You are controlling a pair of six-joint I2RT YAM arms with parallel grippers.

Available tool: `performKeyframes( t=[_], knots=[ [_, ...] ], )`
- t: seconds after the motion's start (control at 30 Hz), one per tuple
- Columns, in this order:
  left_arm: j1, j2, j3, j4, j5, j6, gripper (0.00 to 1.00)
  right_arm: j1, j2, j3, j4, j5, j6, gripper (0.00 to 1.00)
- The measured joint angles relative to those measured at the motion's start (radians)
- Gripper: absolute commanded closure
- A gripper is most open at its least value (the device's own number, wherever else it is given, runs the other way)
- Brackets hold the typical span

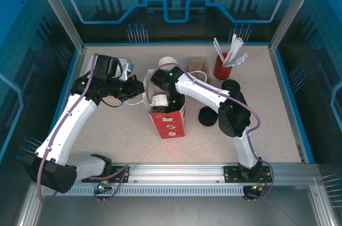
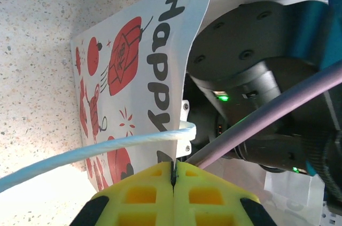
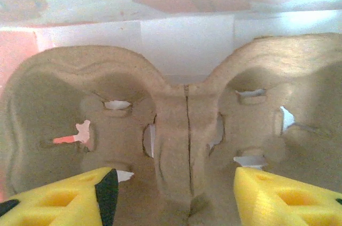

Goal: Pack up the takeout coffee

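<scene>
Takeout coffee (image 1: pixel 231 85) on table (image 1: pixel 267 130) overhead; up close, left tool (image 2: pixel 173 175) tight on bag rim, right tool (image 3: pixel 173 183) wide, empty, over carrier (image 3: pixel 181 108).

Rough matt moulded-pulp carrier (image 3: pixel 176 130), smooth printed paper bag (image 2: pixel 133 76), speckled matt bench (image 1: pixel 133 140), bare metal rail (image 1: pixel 176 171) along its near edge, matt yellow plastic on the right hand (image 3: pixel 173 186).

White arms (image 1: pixel 75 114), black joints (image 1: pixel 233 116), purple cables (image 2: pixel 278 114); yellow fingers (image 3: pixel 283 196) on left hand (image 2: pixel 173 194) and right hand (image 3: pixel 173 194).
</scene>
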Motion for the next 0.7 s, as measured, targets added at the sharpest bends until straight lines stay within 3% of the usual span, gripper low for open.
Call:
performKeyframes(
  t=[0.4, 0.7],
  knots=[
    [-0.01, -0.009, -0.016, 0.003, 0.0, -0.001, 1.0, -0.008, -0.084, 0.109, -0.006, -0.097, 0.035, 0.16],
    [-0.026, -0.004, -0.038, 0.016, 0.003, -0.003, 1.0, -0.036, -0.143, 0.214, -0.002, -0.163, 0.084, 0.15]
  ],
)
